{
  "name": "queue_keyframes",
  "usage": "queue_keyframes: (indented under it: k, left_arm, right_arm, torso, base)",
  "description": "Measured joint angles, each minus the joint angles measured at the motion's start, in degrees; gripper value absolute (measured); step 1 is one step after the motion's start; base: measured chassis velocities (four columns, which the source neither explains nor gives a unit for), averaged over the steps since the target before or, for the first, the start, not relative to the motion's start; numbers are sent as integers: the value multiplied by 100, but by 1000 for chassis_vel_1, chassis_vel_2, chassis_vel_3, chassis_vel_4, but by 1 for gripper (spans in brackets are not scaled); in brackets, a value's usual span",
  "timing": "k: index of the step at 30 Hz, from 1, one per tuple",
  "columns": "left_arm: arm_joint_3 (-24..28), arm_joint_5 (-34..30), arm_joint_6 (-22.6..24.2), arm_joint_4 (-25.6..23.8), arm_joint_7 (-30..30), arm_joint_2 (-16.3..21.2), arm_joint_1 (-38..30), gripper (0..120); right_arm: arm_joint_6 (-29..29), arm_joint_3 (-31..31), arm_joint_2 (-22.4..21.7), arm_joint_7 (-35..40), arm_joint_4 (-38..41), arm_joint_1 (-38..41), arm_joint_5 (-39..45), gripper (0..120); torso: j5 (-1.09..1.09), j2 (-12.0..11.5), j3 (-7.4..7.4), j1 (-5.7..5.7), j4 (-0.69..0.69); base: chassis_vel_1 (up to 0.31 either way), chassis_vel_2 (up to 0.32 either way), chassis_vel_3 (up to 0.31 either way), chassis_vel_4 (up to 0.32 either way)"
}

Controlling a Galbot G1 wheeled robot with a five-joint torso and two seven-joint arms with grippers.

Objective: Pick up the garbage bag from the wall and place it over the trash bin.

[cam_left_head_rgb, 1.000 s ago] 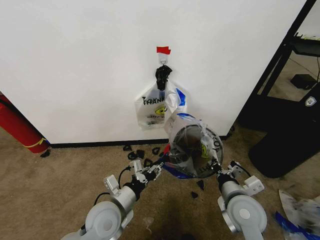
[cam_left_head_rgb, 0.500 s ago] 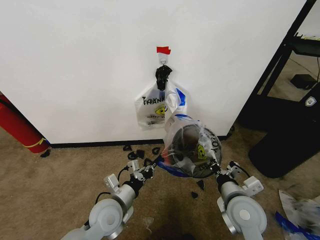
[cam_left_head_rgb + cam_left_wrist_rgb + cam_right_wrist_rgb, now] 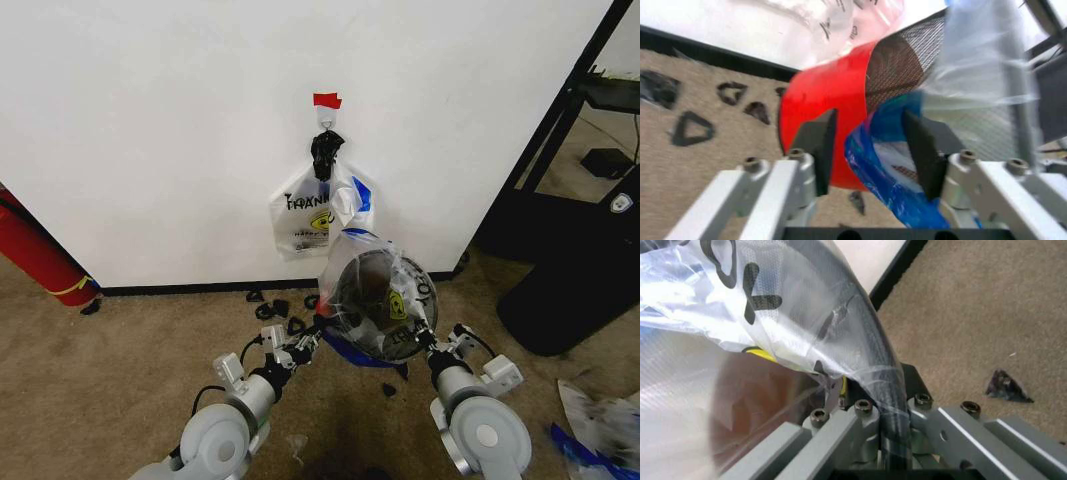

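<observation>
Left hand [image 3: 867, 150] straddles the garbage bag [image 3: 385, 290] beside the trash bin [image 3: 833, 105].

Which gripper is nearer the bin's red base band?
Left. The left gripper sits open right at the red band, straddling a blue fold of the bag. The right gripper is up at the bin's rim, shut on bag and rim.

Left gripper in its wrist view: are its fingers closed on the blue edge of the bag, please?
No, the left gripper is open, the garbage bag lying between its spread jaws.
</observation>
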Motion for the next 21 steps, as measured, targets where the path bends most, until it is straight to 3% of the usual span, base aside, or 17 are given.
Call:
queue_keyframes:
  k: [8, 13, 16, 21]
  left_arm:
    - [-158, 547, 115, -547, -75, 324, 273, 74]
    - [-314, 570, 44, -899, -38, 466, 333, 91]
    - [-331, 234, 40, -992, -80, 529, -14, 99]
    - [-257, -428, 241, -875, -129, 616, -775, 100]
  right_arm:
    - [59, 26, -1, 2, -327, 180, -44, 0]
    - [59, -82, -38, -134, -315, 33, -252, 0]
    - [91, -249, -112, -416, -268, -220, -603, 0]
    - [120, -460, -266, -741, -282, -469, -1081, 0]
  torso:
    - [0, 0, 0, 0, 1]
    - [0, 0, 0, 0, 1]
    - [0, 0, 0, 0, -1]
    - [0, 0, 0, 0, -1]
  base:
    - [0, 0, 0, 0]
    - [0, 0, 0, 0]
    - [0, 0, 0, 0]
    - [0, 0, 0, 0]
